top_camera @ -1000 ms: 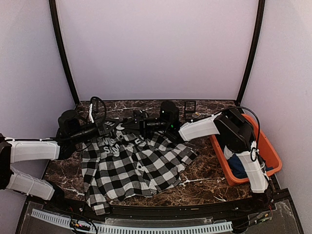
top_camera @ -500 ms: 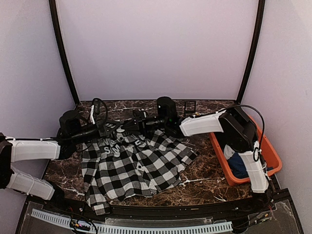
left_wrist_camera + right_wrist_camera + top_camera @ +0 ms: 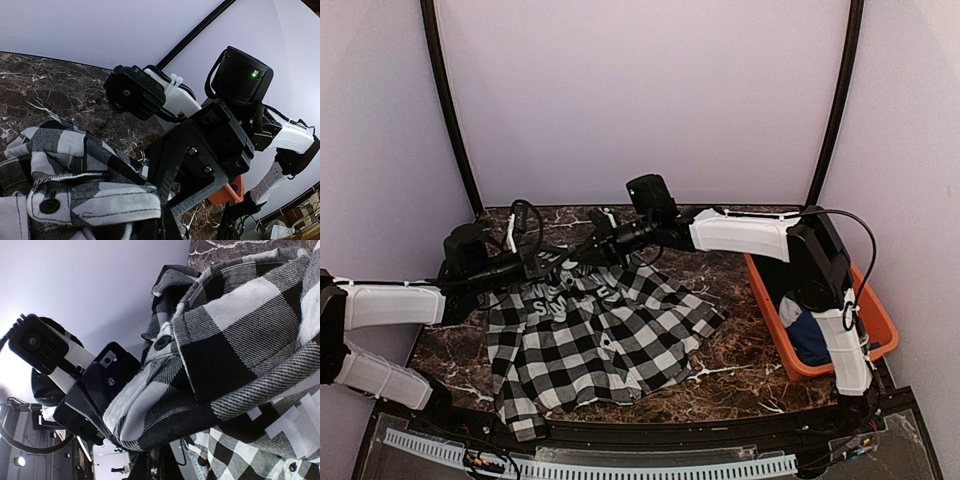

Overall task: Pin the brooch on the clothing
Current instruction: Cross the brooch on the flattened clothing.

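The clothing (image 3: 605,345) lies spread on the worktop (image 3: 740,365) from the centre out toward 9 o'clock, white lettering facing up. Its far edge at 12 o'clock is lifted off the stone.

My left fingers (image 3: 544,266) are closed on that raised edge at about 11 o'clock. My right fingers (image 3: 592,251) are closed on the same edge just beside them, toward 12 o'clock. A short span of checked cloth is bunched between the two grips. From my wrists I see a folded, stitched band with a dark button (image 3: 49,205) running into each pinch, and the other arm's black fingers close behind it.

The hem reaches near the front edge of the worktop at 6 o'clock. One sleeve trails down toward 7 o'clock, almost to the front edge.

Bare marble shows from 3 to 5 o'clock, between the shirt's right edge and the orange bin (image 3: 876,312). The bin sits against the right side at 3 o'clock and holds a dark blue garment (image 3: 808,342). A narrower strip of stone lies open at 12 to 1 o'clock, between the lifted edge and the back wall. My right arm stretches across that open side to reach the cloth.
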